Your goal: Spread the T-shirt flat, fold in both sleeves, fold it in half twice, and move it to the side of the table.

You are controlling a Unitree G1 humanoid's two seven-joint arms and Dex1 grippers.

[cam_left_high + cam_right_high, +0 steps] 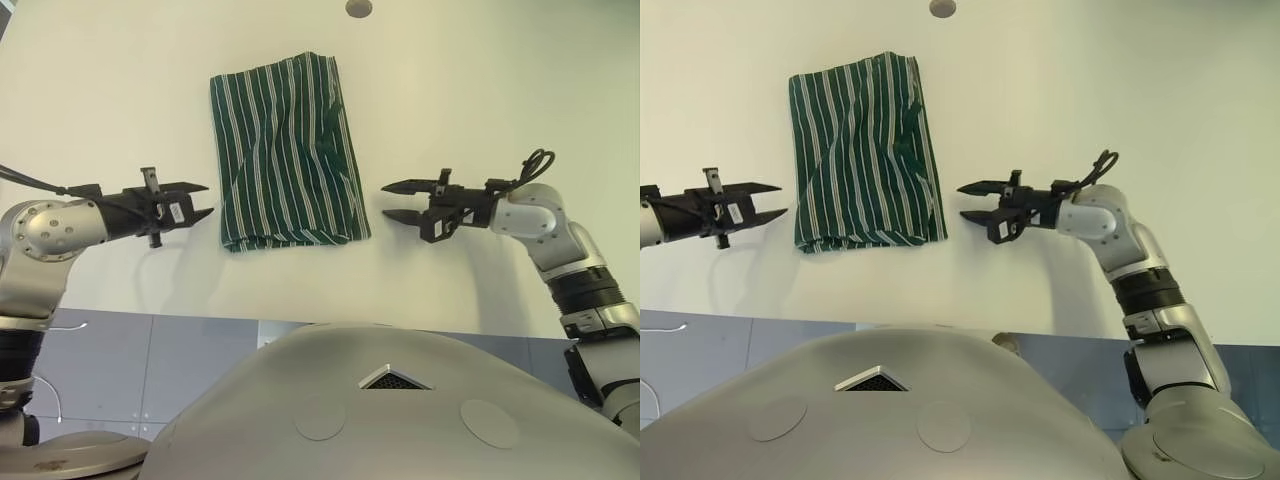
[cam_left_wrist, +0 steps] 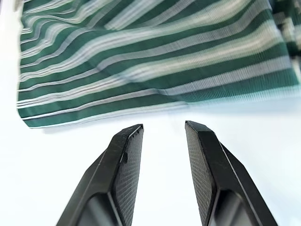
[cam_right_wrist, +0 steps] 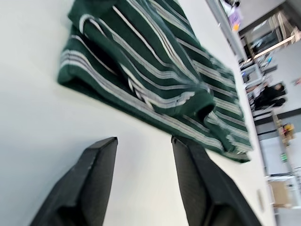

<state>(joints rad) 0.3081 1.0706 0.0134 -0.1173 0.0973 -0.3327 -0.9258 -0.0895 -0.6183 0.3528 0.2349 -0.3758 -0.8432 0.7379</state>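
Note:
The green T-shirt (image 1: pixel 287 150) with white stripes lies folded into a tall rectangle on the white table (image 1: pixel 480 90), its folded edge nearest me. My left gripper (image 1: pixel 203 200) hovers open just left of the shirt's near left corner, fingers pointing at it. On the other side my right gripper (image 1: pixel 388 200) is open too, a short gap from the shirt's near right corner. The left wrist view has the striped cloth (image 2: pixel 150 56) just beyond the open fingers (image 2: pixel 127 160). In the right wrist view the shirt's layered edge (image 3: pixel 155 94) lies ahead of the open fingers (image 3: pixel 193 179).
A small round grey disc (image 1: pixel 358 8) is set in the table at the far edge, beyond the shirt. The table's near edge (image 1: pixel 300 318) runs just below both grippers, with grey floor under it.

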